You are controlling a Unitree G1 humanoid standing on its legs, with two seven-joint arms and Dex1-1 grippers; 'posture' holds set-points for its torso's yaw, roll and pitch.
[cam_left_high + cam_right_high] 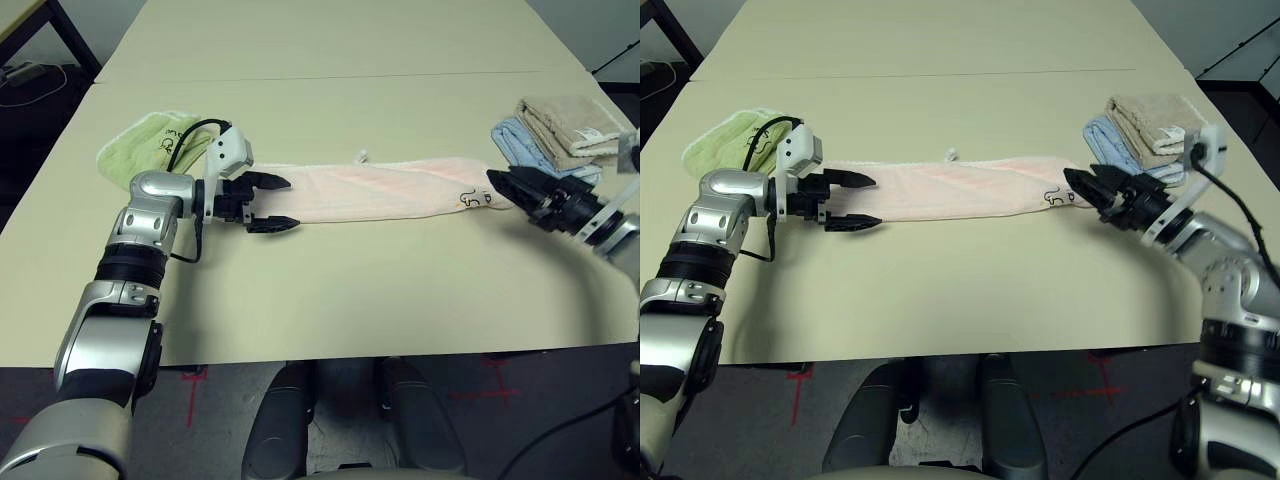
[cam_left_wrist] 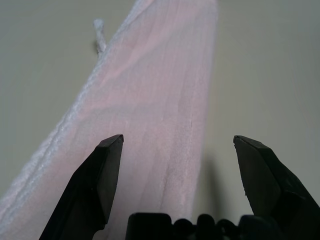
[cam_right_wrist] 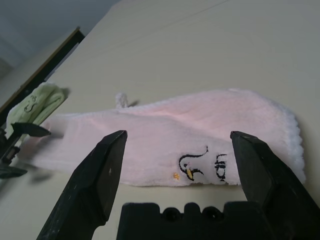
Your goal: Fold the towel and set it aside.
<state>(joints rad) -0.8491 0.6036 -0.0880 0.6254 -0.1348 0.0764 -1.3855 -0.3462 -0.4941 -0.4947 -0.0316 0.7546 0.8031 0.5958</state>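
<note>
Altogether four towels (image 1: 385, 190), two claws (image 1: 272, 203).

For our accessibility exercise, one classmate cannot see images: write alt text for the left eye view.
A pale pink terry-cloth towel, folded into a long strip, lies across a beige table between the open left gripper and open right gripper. A light green towel lies behind the left arm; folded beige and blue towels sit behind the right gripper.
</note>
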